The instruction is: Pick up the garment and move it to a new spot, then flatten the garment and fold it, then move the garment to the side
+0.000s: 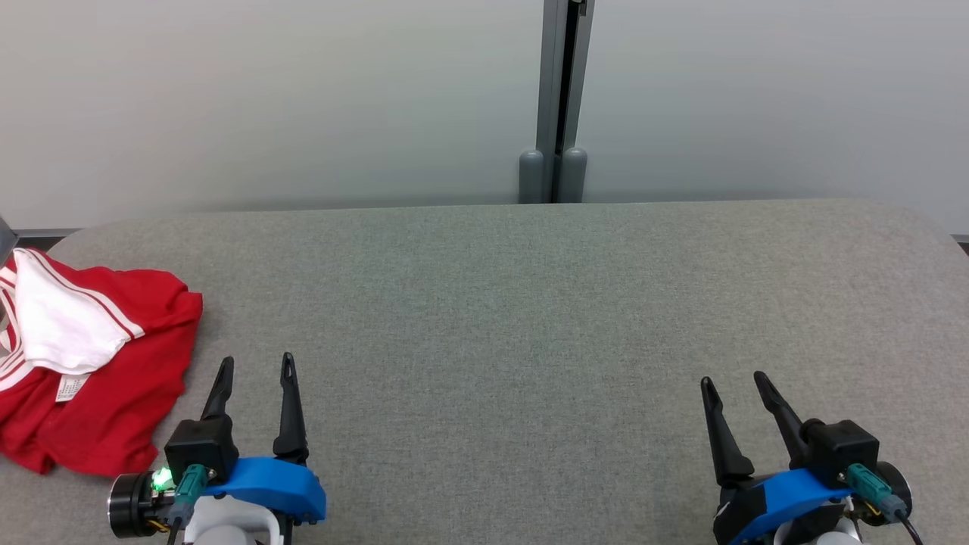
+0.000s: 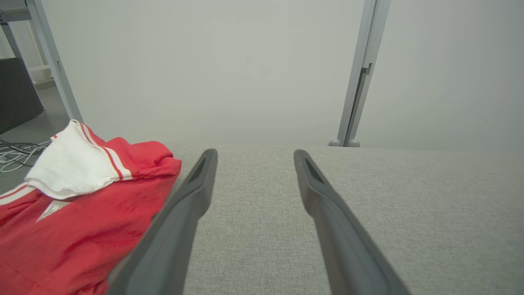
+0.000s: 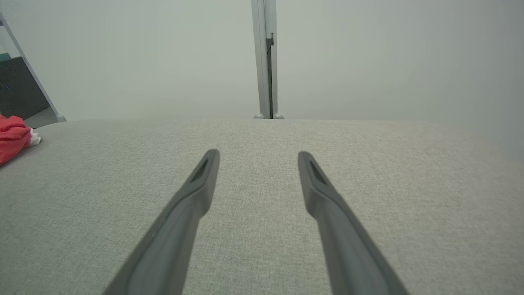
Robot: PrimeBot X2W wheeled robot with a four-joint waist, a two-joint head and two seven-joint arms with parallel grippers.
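Red garment [image 1: 91,363] lies crumpled at the nine o'clock edge of the table [image 1: 530,303]; left gripper [image 1: 257,359] and right gripper [image 1: 733,378] hang parted, empty; a shallow pinch could drag it off

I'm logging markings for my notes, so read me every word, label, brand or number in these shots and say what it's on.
White tag inside the red garment: rows of faint print, too small and blurred to read.
No other text shows on the grey table, the wall, the left hand or the right hand.
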